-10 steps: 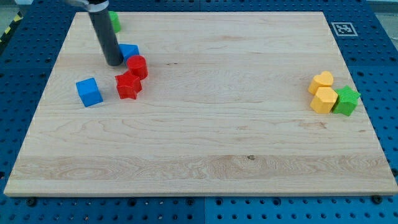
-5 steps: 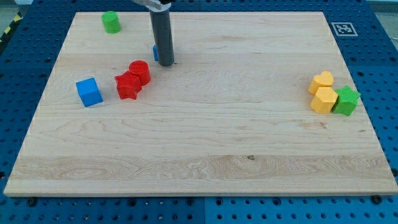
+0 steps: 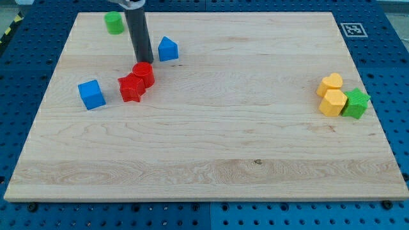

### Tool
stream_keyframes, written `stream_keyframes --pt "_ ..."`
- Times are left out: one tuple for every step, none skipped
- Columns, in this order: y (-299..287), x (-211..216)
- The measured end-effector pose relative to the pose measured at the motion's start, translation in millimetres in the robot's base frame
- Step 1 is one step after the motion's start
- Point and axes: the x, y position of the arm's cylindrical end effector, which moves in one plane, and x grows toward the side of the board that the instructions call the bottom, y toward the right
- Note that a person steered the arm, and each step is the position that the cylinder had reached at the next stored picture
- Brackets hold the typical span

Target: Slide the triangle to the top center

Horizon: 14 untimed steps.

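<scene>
Filling most of the view is a pale wooden board [image 3: 211, 147] with grain running from the view's left to its right and a small dark knot low of centre. It lies on a blue pegboard table [image 3: 25, 102] dotted with rows of holes, which shows on all sides. A black-and-white square marker [image 3: 351, 29] sits on the table just off the board's top right corner, and a strip of yellow-and-black tape [image 3: 9, 29] crosses the far top left.

The rod [image 3: 137, 32] comes down from the view's top, and my tip [image 3: 144, 61] rests on the board just above the red cylinder [image 3: 144, 73], close to it or touching; I cannot tell which. There is no hand to open or close, only the bare rod, and it holds nothing.

The blue triangle [image 3: 167, 48] stands just right of my tip, apart from it, in the board's upper left part, left of the top centre. The red cylinder touches a red star [image 3: 131, 87] at its lower left. A blue cube [image 3: 92, 94] sits left of the star, apart from it. A green cylinder [image 3: 114, 22] is near the top left corner.

At the right edge, well apart from the rest, a yellow heart [image 3: 331, 83], a yellow hexagon [image 3: 333, 102] and a green star [image 3: 355, 104] cluster together, touching.
</scene>
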Motion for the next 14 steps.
stream_keyframes --pt "9.6 -12.0" --pt "35.8 -25.8" --pt "76.0 -25.8" --pt "90.3 -5.7" --pt "118.2 8.9" --pt "121.0 6.4" --pt "122.0 6.4" --pt "122.0 6.4" --pt "122.0 6.4" --pt "122.0 6.4" --pt "134.5 6.0" --pt "145.2 6.0" --pt "136.6 3.2" --pt "161.3 -16.6"
